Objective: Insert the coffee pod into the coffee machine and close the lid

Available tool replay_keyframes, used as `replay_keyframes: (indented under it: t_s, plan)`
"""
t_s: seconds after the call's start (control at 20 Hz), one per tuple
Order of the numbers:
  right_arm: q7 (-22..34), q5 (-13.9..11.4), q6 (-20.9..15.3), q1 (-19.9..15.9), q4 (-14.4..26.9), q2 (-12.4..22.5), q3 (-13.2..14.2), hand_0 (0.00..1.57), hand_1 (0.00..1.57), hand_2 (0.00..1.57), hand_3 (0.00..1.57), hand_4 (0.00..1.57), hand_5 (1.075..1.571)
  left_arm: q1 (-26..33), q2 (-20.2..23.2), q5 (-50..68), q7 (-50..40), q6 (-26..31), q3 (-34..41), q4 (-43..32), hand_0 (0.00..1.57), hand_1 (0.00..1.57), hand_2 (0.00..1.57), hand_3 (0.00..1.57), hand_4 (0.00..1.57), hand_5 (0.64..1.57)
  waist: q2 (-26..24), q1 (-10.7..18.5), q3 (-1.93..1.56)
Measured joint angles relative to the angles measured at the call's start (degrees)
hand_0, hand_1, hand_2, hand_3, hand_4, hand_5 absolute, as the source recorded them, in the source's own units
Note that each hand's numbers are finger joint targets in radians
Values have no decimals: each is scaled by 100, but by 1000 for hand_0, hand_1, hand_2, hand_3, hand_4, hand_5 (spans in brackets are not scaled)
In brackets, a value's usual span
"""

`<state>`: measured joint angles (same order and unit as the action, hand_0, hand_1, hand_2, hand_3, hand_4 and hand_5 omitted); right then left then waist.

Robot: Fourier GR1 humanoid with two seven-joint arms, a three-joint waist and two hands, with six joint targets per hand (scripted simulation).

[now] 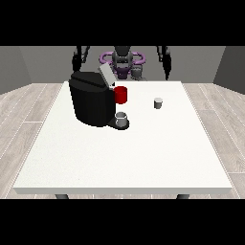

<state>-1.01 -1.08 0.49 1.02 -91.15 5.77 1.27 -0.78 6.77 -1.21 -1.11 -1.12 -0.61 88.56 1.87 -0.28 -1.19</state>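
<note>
A black coffee machine (91, 99) stands at the table's back left, its grey lid (106, 74) tilted up and open. A small grey cup (122, 118) sits on its drip tray. The coffee pod (158, 102), small and pale grey, stands upright on the table to the machine's right. Both arms hang behind the table's far edge, away from the pod and the machine. The hand at the view's left (76, 61) is above and behind the machine. The hand at the view's right (167, 72) is behind the pod. Neither holds anything.
A red pod holder is fixed to the machine's right side. The white table (119, 158) spreads wide towards the camera. Wooden floor surrounds it.
</note>
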Motion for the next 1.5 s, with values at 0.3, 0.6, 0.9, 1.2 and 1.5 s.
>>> replay_keyframes:
  t_s: [0.3,0.6,0.9,1.2,1.5]
  plan:
    - [-247,229,189,58,266,-87,76,0,0,0,0,328,1571,-195,14,345,215,457,34,-14,0,0,0,0,713,1571,-86,-69,93]
    - [-499,456,28,-57,284,-350,191,0,0,0,0,339,1571,-350,187,365,469,876,8,-138,0,0,0,0,547,1571,-155,-150,112]
    - [-443,498,101,-221,139,-308,145,0,0,0,0,302,1571,-633,759,-164,436,928,186,-697,0,0,0,0,0,1571,32,-344,118]
    - [-948,439,168,-370,282,-432,22,0,0,0,0,403,1571,-1182,1297,-720,598,915,343,-1409,0,0,0,0,0,1571,563,-617,119]
    - [-927,323,56,-731,341,-443,-1,0,0,0,0,494,1571,-1708,1643,-1440,801,621,336,-2188,0,0,0,0,0,1571,1086,-851,120]
